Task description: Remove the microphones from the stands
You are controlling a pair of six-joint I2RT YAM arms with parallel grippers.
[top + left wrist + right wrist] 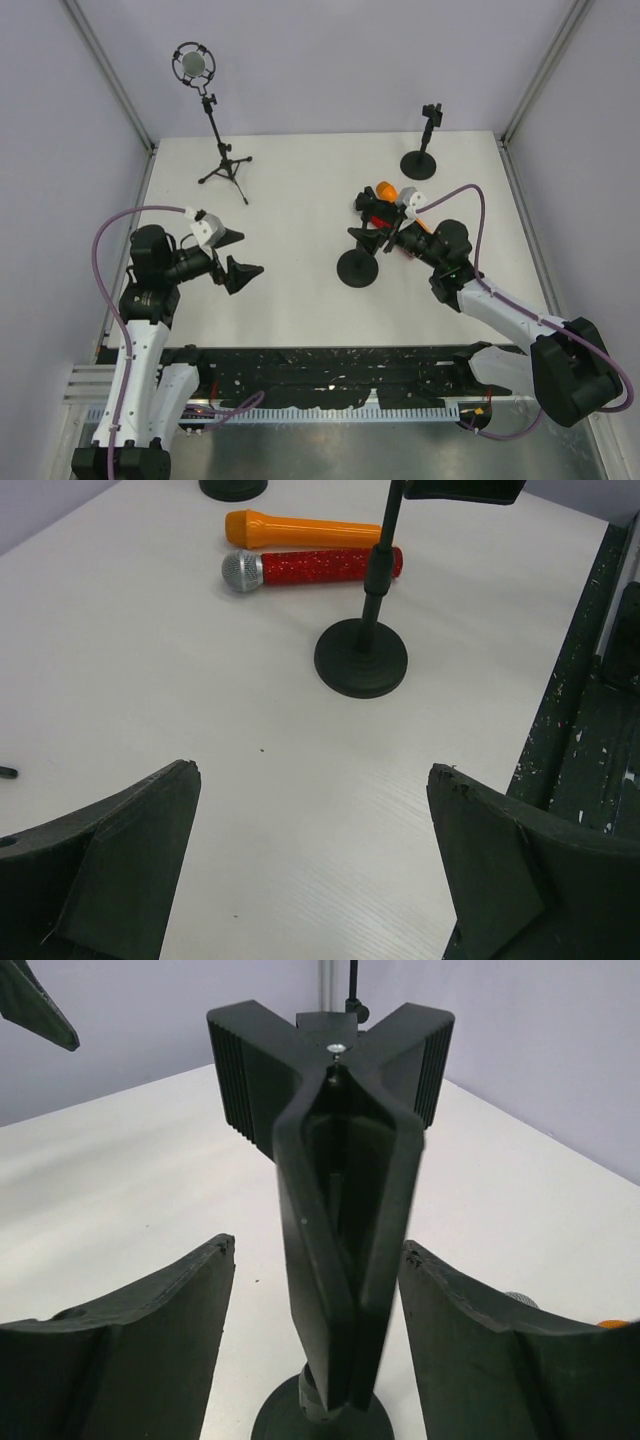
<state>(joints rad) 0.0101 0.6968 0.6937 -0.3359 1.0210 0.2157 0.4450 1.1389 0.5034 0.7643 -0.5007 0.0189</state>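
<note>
A short black stand [357, 266] with a round base stands at centre right, and its clip [330, 1160] holds nothing. My right gripper [318, 1250] is open, one finger on each side of the clip with a gap showing on both sides. A red glitter microphone [315, 567] with a silver head and an orange microphone [300, 528] lie side by side on the table just behind the stand [361, 658]. From above, the red one [377, 210] and the orange one [385, 190] show beside my right gripper [385, 238]. My left gripper [235, 255] hovers open and empty over the table at the left.
A tripod stand [225, 165] carrying a round microphone in a shock mount [193, 63] stands at the back left. A second round-base stand [420, 160] is at the back right. White walls close the table on three sides.
</note>
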